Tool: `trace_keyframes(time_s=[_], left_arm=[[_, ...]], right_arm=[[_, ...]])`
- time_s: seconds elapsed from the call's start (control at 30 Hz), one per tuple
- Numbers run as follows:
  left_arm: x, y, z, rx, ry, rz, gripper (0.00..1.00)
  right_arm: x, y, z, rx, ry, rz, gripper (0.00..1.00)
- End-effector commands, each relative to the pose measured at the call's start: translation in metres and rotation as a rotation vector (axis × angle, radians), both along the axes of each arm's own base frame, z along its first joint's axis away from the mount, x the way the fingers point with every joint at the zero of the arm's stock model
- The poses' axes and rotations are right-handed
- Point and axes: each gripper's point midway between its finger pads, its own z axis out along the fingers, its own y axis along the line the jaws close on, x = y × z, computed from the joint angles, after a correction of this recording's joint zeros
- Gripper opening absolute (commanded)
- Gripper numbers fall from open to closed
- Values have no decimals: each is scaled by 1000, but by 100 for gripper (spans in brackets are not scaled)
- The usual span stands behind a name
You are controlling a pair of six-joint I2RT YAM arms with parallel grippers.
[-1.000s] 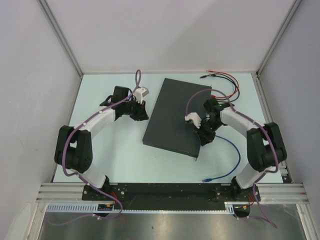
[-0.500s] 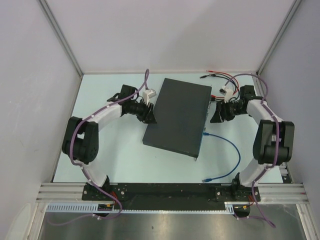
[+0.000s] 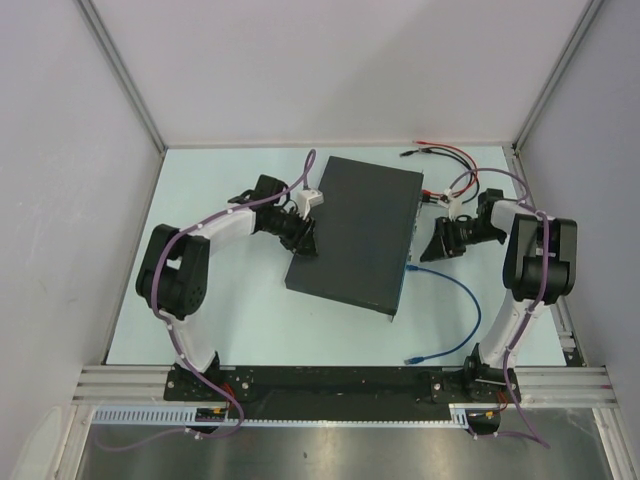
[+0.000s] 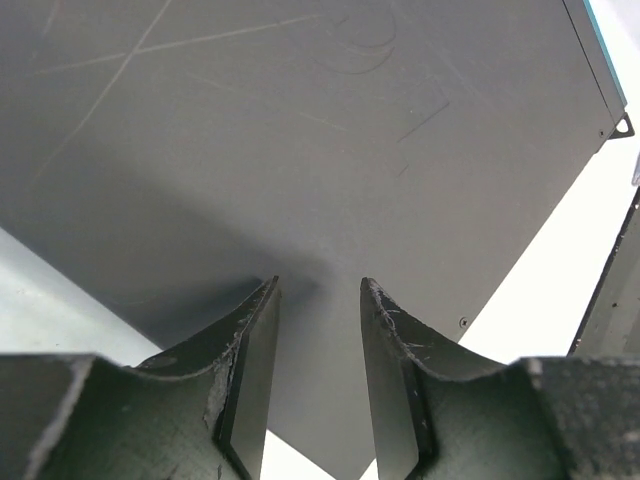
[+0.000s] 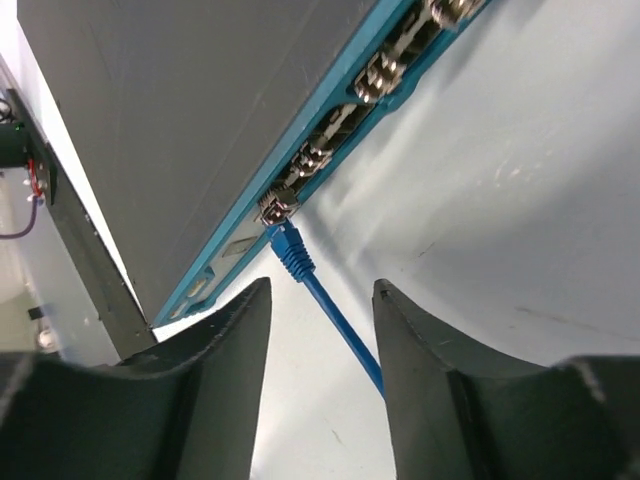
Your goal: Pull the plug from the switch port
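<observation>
The blue cable plug (image 5: 291, 247) is not yet pulled from the flat dark-grey switch box (image 3: 360, 230); right gripper (image 5: 322, 292) and left gripper (image 4: 318, 288) both stand apart, empty.

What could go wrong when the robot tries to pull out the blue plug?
1. The right gripper is open, and only the thin blue cable runs between its fingers; the blue plug sits further ahead. Closing here might pinch and strain the cable instead of pulling the plug.
2. The left gripper hangs open over the switch, gripping nothing. If nothing steadies the switch, it may slide across the table when the plug is tugged.
</observation>
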Motion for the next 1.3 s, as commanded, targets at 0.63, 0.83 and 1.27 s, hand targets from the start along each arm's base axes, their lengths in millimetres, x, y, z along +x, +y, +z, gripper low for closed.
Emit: trace_keyframes(time_s=[0.63, 0.83, 1.27], left_arm=[[1, -9, -6, 23, -52, -30, 43], [0, -8, -8, 31, -54, -32, 43], [-2, -9, -11, 48, -58, -42, 43]], right_arm=[[-30, 31, -21, 134, 130, 135, 8], [-30, 34, -23, 185, 164, 113, 24], [-17, 39, -28, 248, 195, 46, 33]])
